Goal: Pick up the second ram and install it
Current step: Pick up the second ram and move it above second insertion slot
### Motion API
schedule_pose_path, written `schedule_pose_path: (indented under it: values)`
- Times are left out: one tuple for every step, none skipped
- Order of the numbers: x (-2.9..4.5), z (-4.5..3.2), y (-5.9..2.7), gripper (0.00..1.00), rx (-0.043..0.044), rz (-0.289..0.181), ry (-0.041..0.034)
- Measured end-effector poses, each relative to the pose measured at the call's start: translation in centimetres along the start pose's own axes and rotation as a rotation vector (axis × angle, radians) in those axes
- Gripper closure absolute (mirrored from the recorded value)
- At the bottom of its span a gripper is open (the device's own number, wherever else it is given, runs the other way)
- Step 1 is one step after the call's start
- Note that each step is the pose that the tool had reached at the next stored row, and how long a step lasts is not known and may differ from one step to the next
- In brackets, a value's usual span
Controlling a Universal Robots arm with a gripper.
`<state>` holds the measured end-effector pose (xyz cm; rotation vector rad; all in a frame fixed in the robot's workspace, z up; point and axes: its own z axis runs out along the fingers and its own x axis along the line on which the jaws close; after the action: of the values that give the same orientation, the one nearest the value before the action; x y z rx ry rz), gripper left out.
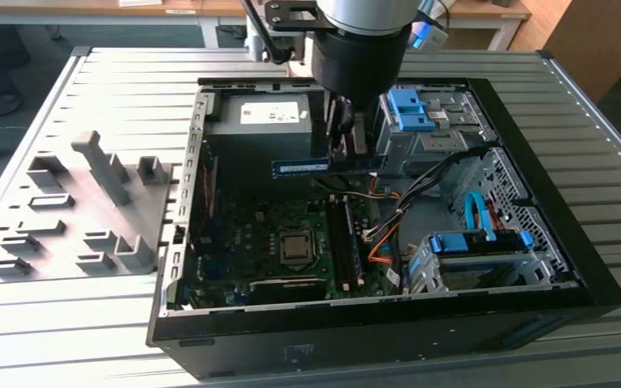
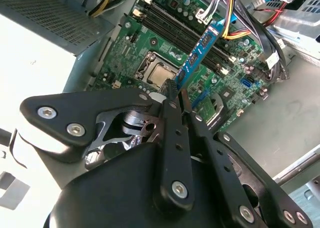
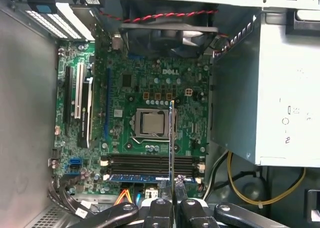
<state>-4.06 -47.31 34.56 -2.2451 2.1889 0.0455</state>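
Observation:
My gripper [image 1: 345, 155] hangs over the open computer case [image 1: 601, 283], shut on the second ram [image 1: 327, 166], a thin blue-green stick held level above the motherboard [image 1: 246, 242]. In the second wrist view the two black fingers [image 2: 172, 118] pinch the middle of the ram [image 2: 200, 50], which points out over the black memory slots [image 2: 175, 25]. In the first wrist view the ram [image 3: 172, 138] shows edge-on, rising from the gripper [image 3: 173, 190] across the CPU socket [image 3: 152, 124]. Another memory stick [image 3: 145, 178] sits in a slot beside the bare slots [image 3: 150, 163].
A power supply box [image 1: 262, 113] and a fan [image 3: 167, 35] border the board. Orange and yellow cables [image 1: 381, 242] and blue drive cages [image 1: 472, 242] lie toward the exterior view's right. A grey fixture plate [image 1: 84, 210] rests on the table at the exterior view's left.

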Motion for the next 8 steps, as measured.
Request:
schedule_pose_path:
  values:
    - [0.01, 0.09, -0.02, 0.86, 0.0000, 0.000, -0.0002]
    - [0.03, 0.17, -0.03, 0.86, 0.0000, 0.000, 0.0000]
    - [0.10, 0.23, -0.04, 0.86, -0.0001, 0.000, 0.0003]
    - [0.22, 0.33, -0.04, 0.86, -0.0001, 0.000, 0.0002]
    - [0.40, 0.46, -0.04, 0.86, -0.0001, 0.000, 0.0001]
    - [0.64, 0.63, -0.04, 0.86, 0.0000, 0.000, 0.0001]
    - [0.89, 0.81, -0.03, 0.86, 0.0000, 0.000, 0.0000]
    - [1.13, 0.98, -0.03, 0.86, 0.0000, 0.000, 0.0001]
